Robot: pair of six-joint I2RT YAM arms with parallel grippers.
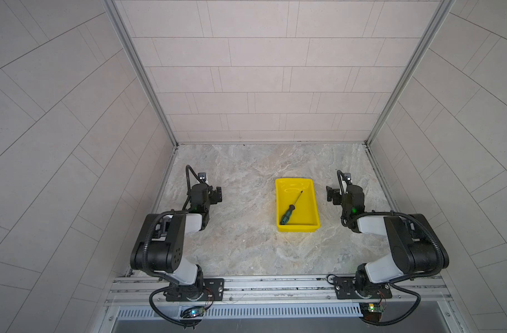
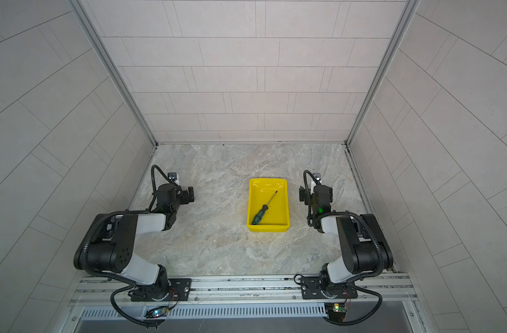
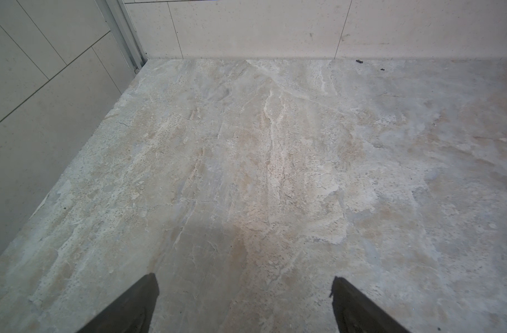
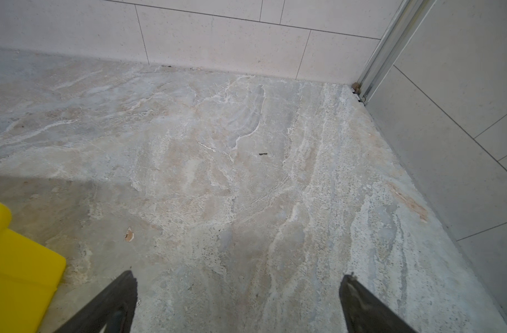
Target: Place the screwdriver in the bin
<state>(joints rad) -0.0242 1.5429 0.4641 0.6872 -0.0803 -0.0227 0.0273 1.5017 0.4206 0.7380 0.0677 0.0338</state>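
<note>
A marbled grey stone tabletop (image 1: 240, 248) sits enclosed by pale tiled walls. The slim screwdriver (image 1: 291, 207), with a green and black handle, lies diagonally inside the shallow rectangular yellow plastic bin (image 1: 297, 229), its handle towards the near left corner, so the task looks done. Little can go wrong, I judge, unless the right gripper (image 1: 330, 193), near the bin's side, swings in and knocks it. The bin holds only the screwdriver. The right gripper and the left gripper (image 1: 218, 195) both have their jaws apart and empty.

Corner of yellow bin (image 4: 21, 268), jaws wide apart, marbled tabletop (image 4: 246, 173)
</note>
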